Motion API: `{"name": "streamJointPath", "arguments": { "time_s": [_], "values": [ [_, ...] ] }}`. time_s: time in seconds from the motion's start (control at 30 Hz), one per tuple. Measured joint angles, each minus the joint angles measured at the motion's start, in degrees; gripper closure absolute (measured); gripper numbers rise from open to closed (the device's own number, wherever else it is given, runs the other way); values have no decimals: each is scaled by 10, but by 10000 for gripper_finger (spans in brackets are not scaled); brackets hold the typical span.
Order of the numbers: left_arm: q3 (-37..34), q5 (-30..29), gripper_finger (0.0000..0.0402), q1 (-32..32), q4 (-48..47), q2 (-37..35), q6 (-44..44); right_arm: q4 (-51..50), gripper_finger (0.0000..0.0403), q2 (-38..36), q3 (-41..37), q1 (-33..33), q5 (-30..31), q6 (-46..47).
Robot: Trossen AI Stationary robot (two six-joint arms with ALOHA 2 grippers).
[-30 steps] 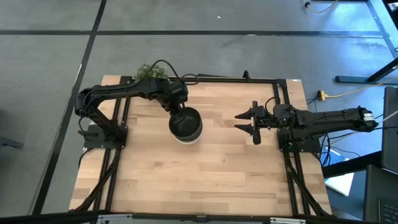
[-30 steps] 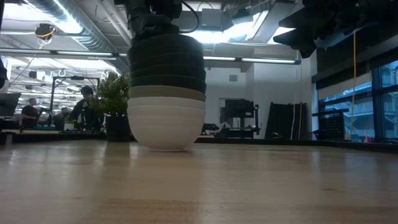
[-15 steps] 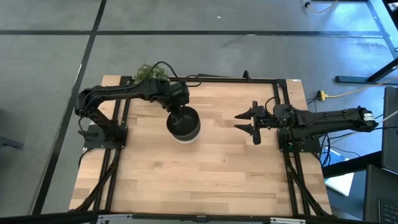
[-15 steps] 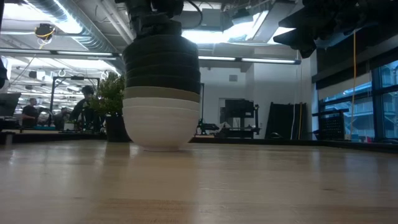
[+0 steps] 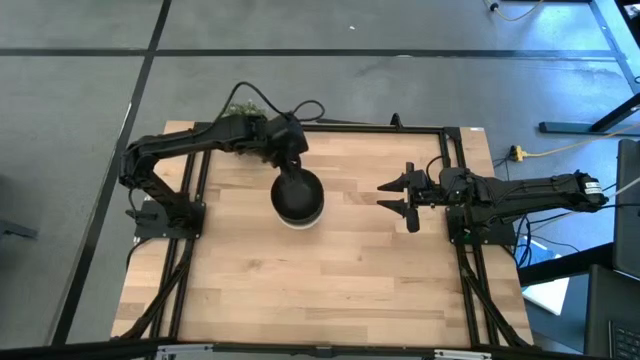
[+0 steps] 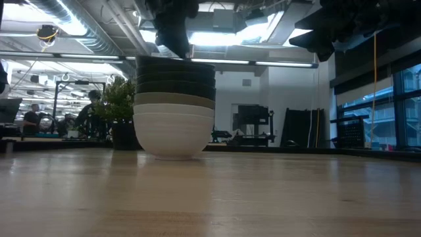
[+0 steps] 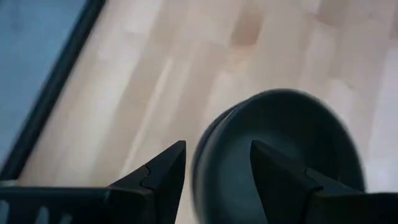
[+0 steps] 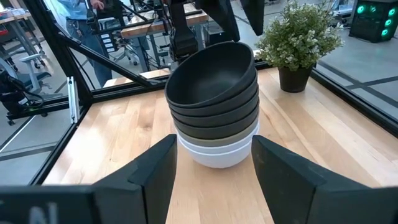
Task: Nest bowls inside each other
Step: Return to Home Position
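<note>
Stack: I saw the bowls [image 5: 297, 197] nested in one upright pile near the middle of the table [image 5: 330, 290]. The white ones [image 6: 173, 131] were at the bottom, the grey-olive bowl [image 6: 174, 99] above them and the black bowls [image 8: 214, 87] on top.
Left tool: my left tool [image 5: 291, 170] hung right at the pile's far rim. Its fingers [image 7: 163, 177] were part open either side of the top black bowl [image 7: 292, 130] rim, gripping nothing. I could not tell whether a tip touched it.
Right tool: my right tool [image 5: 385, 196] waited to the pile's right, well apart from it, part open and empty.
Plant: a potted plant [image 8: 298, 37] stood near the table's back edge, on the left arm's side.
</note>
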Motion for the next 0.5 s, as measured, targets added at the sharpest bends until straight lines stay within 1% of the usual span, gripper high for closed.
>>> {"name": "streamJointPath", "arguments": {
  "time_s": [0.1,0.17,0.23,0.37,0.5],
  "values": [
    [5,-43,227,1,3,-16,7,-5,194,0,0,0,0,0],
    [5,-77,227,4,1,-36,12,-6,194,0,0,0,0,0],
    [5,-98,227,6,6,-58,12,-7,194,-1,0,0,0,0],
    [5,-102,227,3,18,-116,12,-11,194,-18,0,-2,0,-11],
    [-1,-102,227,-14,57,-182,12,-17,194,-65,0,-6,0,-29]
  ]
}}
